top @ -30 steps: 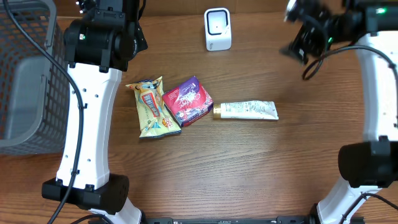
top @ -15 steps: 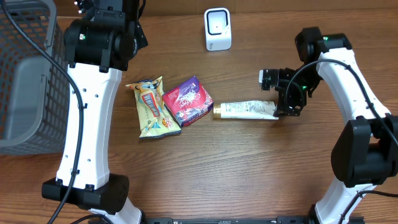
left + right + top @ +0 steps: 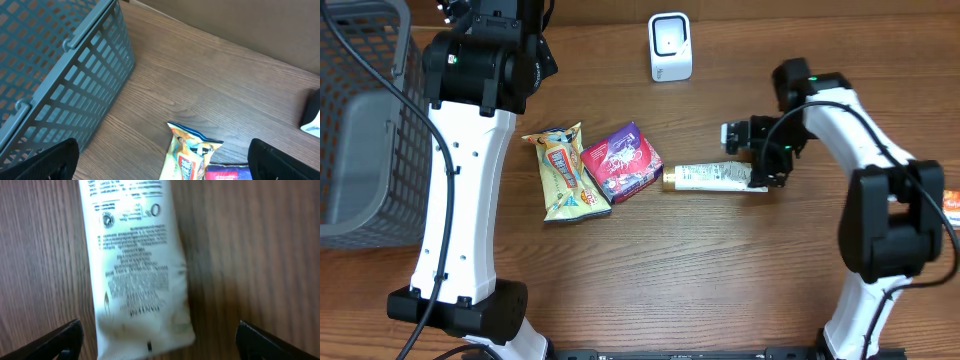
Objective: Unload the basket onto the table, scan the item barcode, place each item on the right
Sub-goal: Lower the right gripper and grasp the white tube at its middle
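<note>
The right gripper [image 3: 760, 165] has descended over the tube [image 3: 710, 177], jaws wide astride its crimped end. A grasp for scanning should follow. The left gripper [image 3: 165, 162] idles, jaws wide.

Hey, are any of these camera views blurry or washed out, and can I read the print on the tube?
Right wrist view: the white tube looks soft and smeared, and its small print is unreadable. Overhead view: sharp and evenly lit, though the scanner face is washed out to bright white. Left wrist view: fairly crisp on the basket and the snack packet.
</note>
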Robot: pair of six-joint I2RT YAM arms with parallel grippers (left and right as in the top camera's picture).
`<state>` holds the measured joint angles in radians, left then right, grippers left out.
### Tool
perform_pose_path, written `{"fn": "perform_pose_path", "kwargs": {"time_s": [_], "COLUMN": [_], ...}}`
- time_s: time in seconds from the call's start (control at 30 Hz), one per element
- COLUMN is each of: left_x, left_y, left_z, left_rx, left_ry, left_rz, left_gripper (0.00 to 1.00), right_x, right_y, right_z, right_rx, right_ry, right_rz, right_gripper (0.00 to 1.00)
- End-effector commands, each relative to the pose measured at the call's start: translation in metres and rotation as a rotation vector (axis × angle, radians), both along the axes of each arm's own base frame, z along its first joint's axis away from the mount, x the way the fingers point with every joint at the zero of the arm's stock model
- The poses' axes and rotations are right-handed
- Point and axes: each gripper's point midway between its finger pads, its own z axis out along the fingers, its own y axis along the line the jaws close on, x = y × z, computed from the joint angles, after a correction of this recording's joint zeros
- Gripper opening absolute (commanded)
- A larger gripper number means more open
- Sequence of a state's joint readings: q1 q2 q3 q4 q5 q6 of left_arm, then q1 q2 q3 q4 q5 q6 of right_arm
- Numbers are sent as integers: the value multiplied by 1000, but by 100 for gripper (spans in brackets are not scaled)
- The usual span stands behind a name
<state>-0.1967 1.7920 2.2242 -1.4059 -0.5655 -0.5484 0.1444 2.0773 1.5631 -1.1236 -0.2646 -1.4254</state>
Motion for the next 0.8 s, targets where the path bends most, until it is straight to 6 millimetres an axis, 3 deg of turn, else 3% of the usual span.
{"fn": "perform_pose_path", "kwargs": {"time_s": [0.0, 0.23, 0.47, 0.77], "left_x": [4, 4, 2, 1], "left_y": [-2, -1, -1, -1], "left_z": [-3, -4, -5, -6], "left_rx": [4, 5, 7, 8], "left_ry": [1, 4, 12, 21], "left_rz": [12, 12, 12, 12], "left_gripper": [100, 100, 100, 100], "right_x": [-7, -16, -21, -21], "right_y": [10, 38, 41, 47], "right_z": [-10, -9, -23, -33], "right_rx": [-15, 62, 64, 94], "right_ry": [30, 57, 98, 119], "right_rz": [23, 62, 66, 64], "right_gripper": [98, 98, 97, 81]}}
